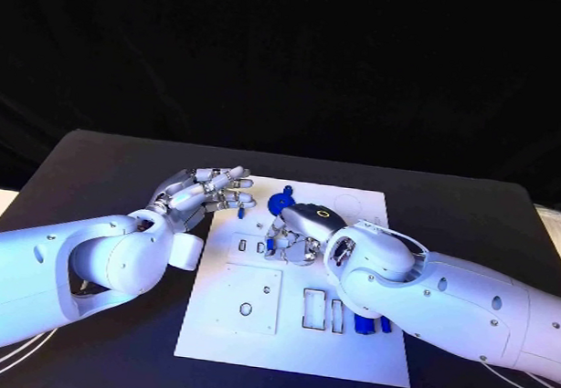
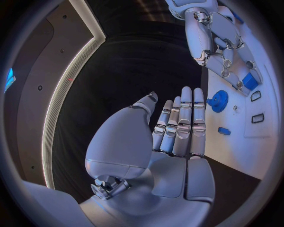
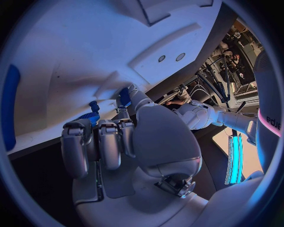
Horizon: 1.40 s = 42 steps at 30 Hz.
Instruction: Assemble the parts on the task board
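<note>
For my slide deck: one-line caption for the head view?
Right hand reaches down onto the white task board near a blue gear part; left hand hovers open.

You are looking down from the head camera onto the bench [image 1: 491, 212] and the white task board [image 1: 347, 346] from above. Each wrist camera is sitting close behind its own robot hand, left [image 2: 177, 125] and right [image 3: 103, 142]. All three views are sharing the task board.
</note>
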### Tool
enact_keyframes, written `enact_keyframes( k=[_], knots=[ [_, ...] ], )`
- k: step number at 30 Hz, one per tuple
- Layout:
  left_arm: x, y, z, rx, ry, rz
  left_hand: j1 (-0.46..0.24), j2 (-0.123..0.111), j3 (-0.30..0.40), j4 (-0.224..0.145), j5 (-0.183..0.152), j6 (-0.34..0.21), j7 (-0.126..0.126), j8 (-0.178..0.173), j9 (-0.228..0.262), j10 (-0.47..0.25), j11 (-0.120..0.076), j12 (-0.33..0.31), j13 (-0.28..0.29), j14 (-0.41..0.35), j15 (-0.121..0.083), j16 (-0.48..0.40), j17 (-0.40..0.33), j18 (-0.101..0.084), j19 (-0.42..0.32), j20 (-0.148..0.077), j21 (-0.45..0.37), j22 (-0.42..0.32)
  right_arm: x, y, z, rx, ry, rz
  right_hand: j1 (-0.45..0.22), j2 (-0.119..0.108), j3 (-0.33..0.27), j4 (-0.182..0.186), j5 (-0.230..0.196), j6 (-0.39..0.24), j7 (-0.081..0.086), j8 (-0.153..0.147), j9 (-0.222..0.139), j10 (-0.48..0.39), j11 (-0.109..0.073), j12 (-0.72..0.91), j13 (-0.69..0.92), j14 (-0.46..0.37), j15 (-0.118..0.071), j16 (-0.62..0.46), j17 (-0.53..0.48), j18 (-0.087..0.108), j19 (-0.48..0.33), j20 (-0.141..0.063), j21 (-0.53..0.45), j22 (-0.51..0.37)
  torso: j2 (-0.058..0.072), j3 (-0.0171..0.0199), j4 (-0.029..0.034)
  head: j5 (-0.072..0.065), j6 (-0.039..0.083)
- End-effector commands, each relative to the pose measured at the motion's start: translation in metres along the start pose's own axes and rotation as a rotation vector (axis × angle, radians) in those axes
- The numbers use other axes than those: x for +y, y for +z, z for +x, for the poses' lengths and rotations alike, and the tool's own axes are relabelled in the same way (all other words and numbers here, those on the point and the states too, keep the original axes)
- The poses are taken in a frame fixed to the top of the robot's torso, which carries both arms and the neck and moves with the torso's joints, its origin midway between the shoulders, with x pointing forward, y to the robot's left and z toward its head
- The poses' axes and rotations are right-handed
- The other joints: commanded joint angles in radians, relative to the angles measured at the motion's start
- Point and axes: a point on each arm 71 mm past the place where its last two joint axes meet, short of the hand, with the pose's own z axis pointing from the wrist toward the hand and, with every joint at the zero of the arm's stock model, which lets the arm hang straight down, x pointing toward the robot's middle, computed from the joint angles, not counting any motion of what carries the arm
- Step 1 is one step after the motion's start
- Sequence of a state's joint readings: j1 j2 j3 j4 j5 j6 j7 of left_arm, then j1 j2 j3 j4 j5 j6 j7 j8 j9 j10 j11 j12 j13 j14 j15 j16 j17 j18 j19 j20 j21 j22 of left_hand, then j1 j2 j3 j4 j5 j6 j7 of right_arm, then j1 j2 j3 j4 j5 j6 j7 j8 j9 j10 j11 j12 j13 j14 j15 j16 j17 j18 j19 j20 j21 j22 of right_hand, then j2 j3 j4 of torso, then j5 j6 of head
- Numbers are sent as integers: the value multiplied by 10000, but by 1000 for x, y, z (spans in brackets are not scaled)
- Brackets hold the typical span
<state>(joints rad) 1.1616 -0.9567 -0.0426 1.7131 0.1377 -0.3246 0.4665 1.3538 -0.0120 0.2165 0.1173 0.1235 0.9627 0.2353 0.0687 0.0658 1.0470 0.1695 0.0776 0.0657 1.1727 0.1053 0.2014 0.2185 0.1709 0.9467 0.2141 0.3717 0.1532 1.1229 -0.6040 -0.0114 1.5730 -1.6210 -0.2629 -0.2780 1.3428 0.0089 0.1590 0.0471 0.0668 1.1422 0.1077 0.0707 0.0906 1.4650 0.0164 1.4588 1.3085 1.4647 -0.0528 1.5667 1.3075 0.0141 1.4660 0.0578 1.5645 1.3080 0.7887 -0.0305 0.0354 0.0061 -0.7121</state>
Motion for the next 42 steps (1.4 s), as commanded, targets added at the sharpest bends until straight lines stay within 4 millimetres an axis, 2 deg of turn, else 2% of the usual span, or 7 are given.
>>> enact_keyframes(
  k=[1,18,31,37,42],
  knots=[
    [-1,0,3,215,-130,76,52,20,10,-35,8,-54,-5,-37,-7,-73,20,-57,-8,-18,27,-46,13,99,-98,5,-24,-13,-3,-1,6,480,-197,253,-48,-167,-28,31,-60,-103,-5,-69,-36,687,70,-64,2108,1061,87,41,2633,-141,1048,57,63,2628,-3,-1,-1,-10,2],
    [-1,0,3,194,-121,60,47,21,12,-37,8,-61,-2,-39,-8,-80,24,-59,-9,-21,29,-50,17,99,-101,6,-25,-15,-5,-1,7,509,-238,444,-260,-470,-64,156,-107,-637,199,-105,-200,593,250,-317,2001,1061,246,41,2633,-141,1048,209,63,2628,-5,-5,3,-18,-25],
    [-1,0,2,203,-125,47,47,21,12,-37,8,-61,-2,-39,-8,-80,24,-59,-9,-21,29,-50,17,99,-101,6,-25,-15,-2,-1,4,118,-168,392,-737,-874,-464,586,-174,-919,251,-82,-218,485,315,-609,1871,1060,312,39,2630,-141,1048,288,63,2628,0,5,-3,-16,-6],
    [-1,0,2,210,-129,44,32,24,12,-31,7,-70,3,-39,-9,-89,28,-62,-9,-26,34,-57,22,98,-107,10,-25,-17,0,-1,1,-361,-31,243,-856,-1009,-707,869,-170,-1196,299,-89,-231,403,358,-813,1777,1048,344,9,2579,-141,1048,312,63,2628,-2,3,-1,-23,2],
    [-1,0,1,201,-126,54,32,29,18,-33,8,-63,-5,-34,-6,-81,25,-56,-6,-28,34,-60,25,98,-110,11,-25,-18,4,-5,-8,-1610,292,-331,-860,-1018,-738,915,-155,-1213,302,-81,-226,399,362,-825,1770,1052,349,18,2594,-141,1048,317,63,2628,-9,5,-2,-29,9]
  ],
)
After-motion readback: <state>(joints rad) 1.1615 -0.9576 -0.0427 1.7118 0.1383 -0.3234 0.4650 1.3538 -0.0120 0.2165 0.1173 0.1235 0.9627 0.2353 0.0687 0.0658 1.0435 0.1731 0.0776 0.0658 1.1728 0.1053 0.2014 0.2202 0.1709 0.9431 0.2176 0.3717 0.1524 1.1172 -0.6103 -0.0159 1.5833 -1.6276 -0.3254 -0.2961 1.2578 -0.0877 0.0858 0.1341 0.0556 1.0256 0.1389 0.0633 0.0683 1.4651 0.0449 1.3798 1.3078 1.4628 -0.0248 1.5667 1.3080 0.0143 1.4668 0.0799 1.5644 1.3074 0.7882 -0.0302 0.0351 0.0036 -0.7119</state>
